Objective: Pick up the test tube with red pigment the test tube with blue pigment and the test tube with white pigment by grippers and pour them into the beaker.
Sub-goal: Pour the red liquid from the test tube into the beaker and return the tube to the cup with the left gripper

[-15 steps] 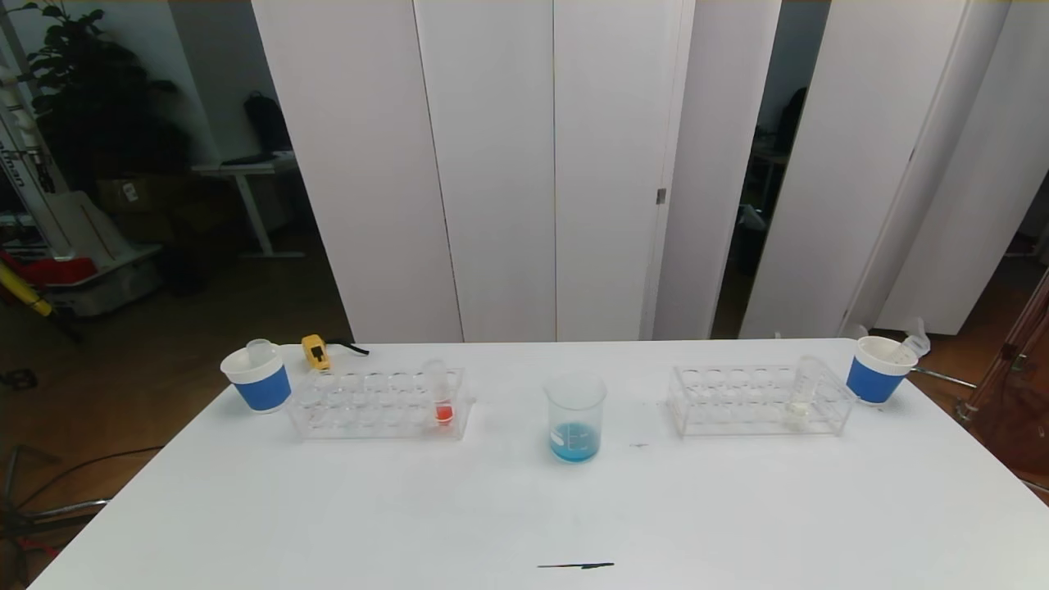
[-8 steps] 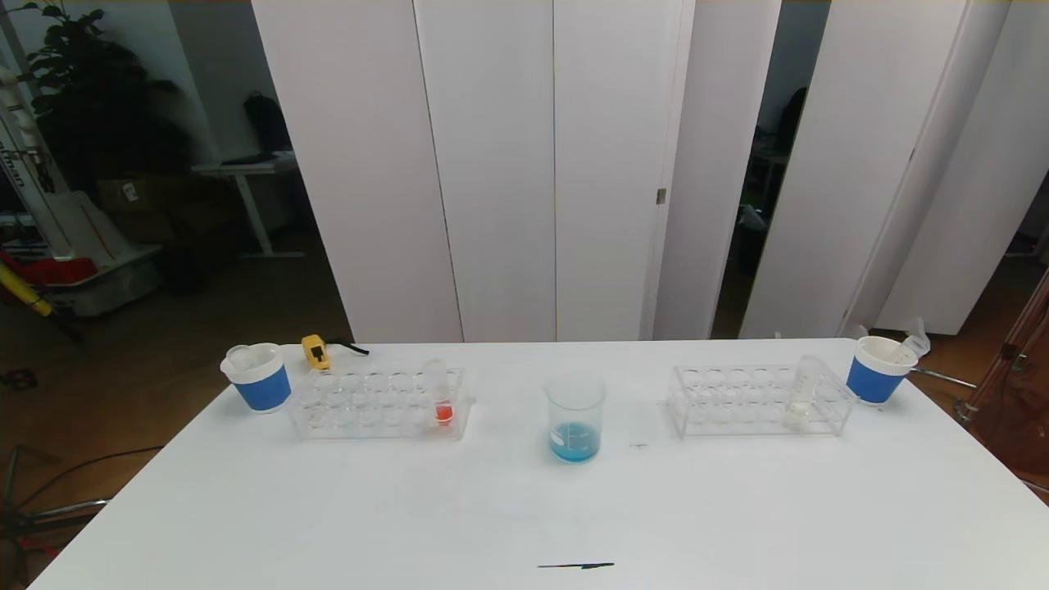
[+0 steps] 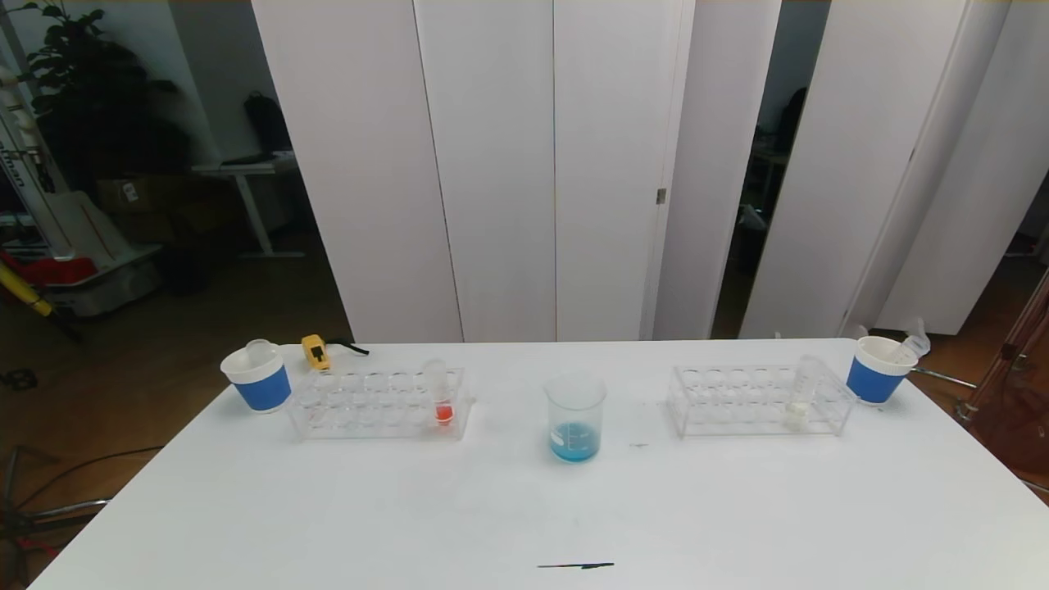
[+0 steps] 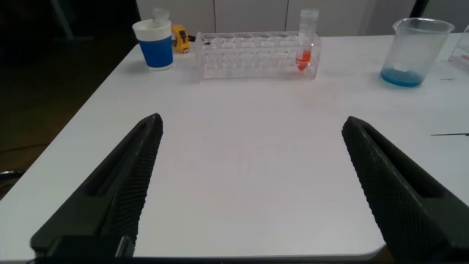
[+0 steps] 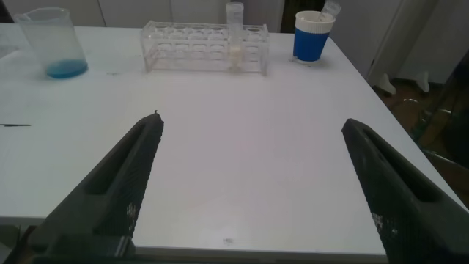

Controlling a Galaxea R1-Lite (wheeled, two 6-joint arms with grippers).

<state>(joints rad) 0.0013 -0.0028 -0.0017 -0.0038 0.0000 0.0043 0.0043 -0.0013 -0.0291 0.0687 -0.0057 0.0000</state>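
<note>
Head high; wrists low — shared beaker (image 3: 574, 416)

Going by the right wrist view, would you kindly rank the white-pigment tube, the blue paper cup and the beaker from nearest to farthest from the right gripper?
Both lie far across the table from the right gripper, its fingers open.
1. The test tube with white pigment, upright in the clear rack, and the blue paper cup beside the rack: too close to call.
2. The beaker, holding blue liquid, farthest, toward the table's middle.
</note>
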